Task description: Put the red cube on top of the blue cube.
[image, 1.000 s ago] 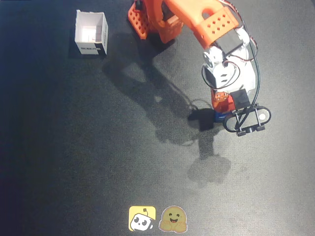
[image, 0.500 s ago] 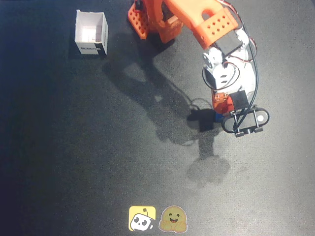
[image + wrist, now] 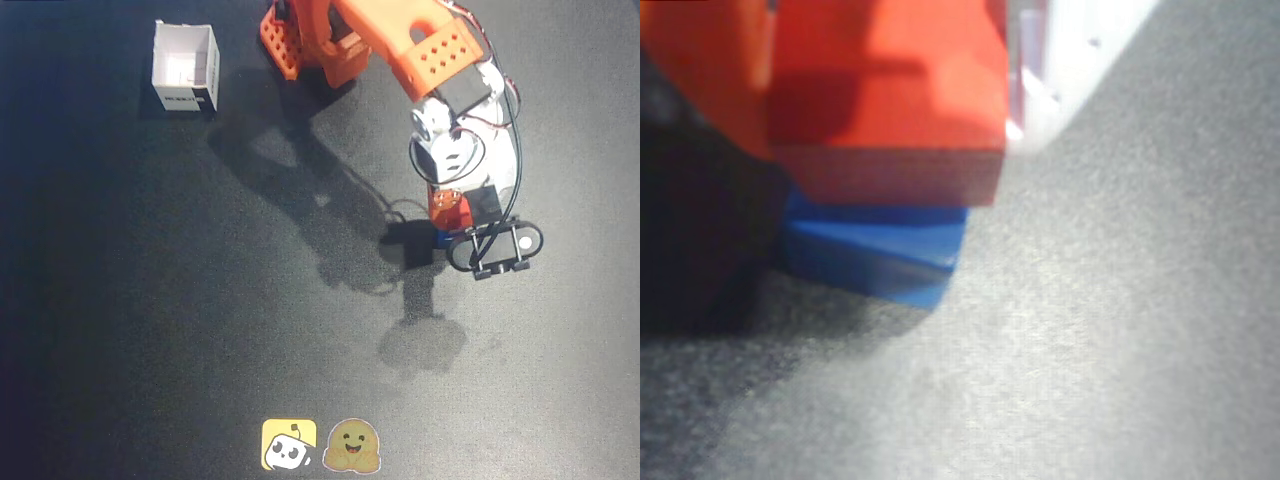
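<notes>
Most of the blue cube (image 3: 880,262) hides beneath the red cube (image 3: 890,100).

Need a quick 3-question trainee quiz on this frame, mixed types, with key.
1. True or false: the red cube sits directly over the blue cube in the wrist view.
2. In the overhead view, where is the white box? A) top left B) bottom right C) centre
3. Fill in: the two stickers lie near the ___ edge of the overhead view.

Key: 1 true; 2 A; 3 bottom.
</notes>
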Robot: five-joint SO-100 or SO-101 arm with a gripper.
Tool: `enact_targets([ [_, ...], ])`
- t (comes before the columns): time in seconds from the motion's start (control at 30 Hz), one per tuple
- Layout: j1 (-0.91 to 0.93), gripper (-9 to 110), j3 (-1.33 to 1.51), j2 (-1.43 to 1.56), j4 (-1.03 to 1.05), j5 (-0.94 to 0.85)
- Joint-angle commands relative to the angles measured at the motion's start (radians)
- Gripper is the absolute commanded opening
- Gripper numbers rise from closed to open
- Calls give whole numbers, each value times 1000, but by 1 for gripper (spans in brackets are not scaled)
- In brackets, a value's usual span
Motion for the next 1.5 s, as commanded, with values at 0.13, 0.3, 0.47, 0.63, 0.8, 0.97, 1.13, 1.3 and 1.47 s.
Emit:
enact_targets([
  [0.13, 8, 7, 5, 2, -37, 17],
  [0.3, 8, 12, 21, 5, -51, 21],
  [0.47, 5, 13, 41, 14, -66, 23],
  [0.63, 3, 13, 55, 26, -69, 23],
  [0.8, 2, 15, 66, 38, -74, 26],
  [0.97, 2, 19, 69, 48, -74, 26],
  [1.13, 2, 19, 69, 58, -74, 26],
  [1.3, 3, 19, 67, 75, -72, 23],
  [1.47, 5, 19, 54, 104, -66, 18],
])
